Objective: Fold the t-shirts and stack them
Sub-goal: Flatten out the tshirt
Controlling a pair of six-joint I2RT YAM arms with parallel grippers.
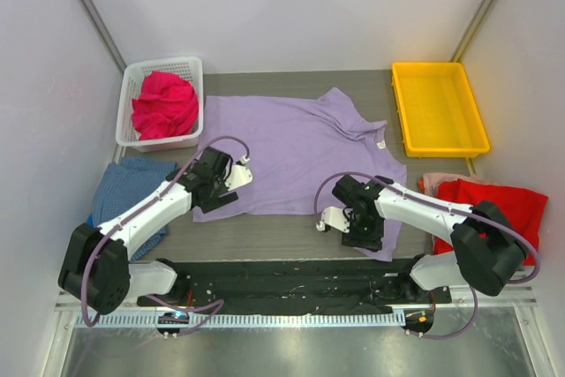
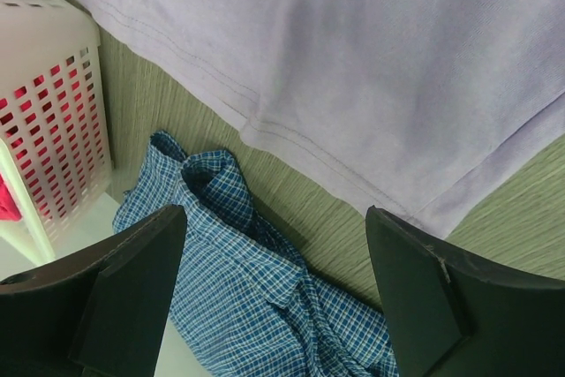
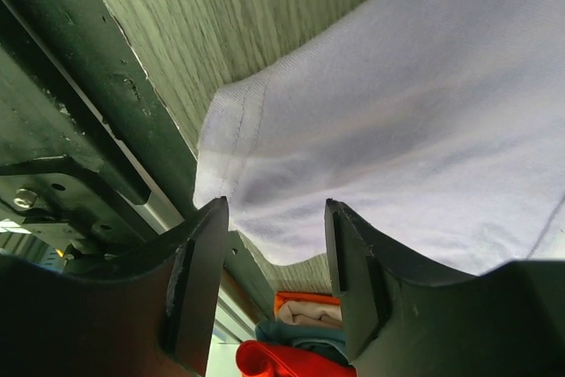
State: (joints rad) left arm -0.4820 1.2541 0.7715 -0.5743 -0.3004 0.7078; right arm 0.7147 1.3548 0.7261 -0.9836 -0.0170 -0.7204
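Four: counted that many t-shirts in view. Found the lavender t-shirt spread flat and sideways across the middle of the surface, collar to the right, bottom hem to the left. Saw the magenta-pink t-shirt bunched inside the white mesh basket at the far left, just beside the lavender hem. Noted the blue checked t-shirt crumpled at the left edge, on the near side of the basket, partly under the left arm. Spotted the red t-shirt heaped at the right edge, nearer than the yellow tray and apart from it, with a pale cloth touching its far left side.

Found the left pincer low over the near left corner of the lavender t-shirt, jaws spread wide and gripping nothing. Through its wrist view made out the stitched bottom hem, a strip of bare surface and the blue checks beyond the gap.

Found the right pincer at the near right corner of the same t-shirt, over the near sleeve, jaws roughly half apart. Through its wrist view saw the sleeve's stitched hem lined up with the gap between the fingers, no cloth pinched there. Could not tell whether either finger touched the fabric. Also made out the black mounting rail on the near side of that sleeve, along the near edge of the surface
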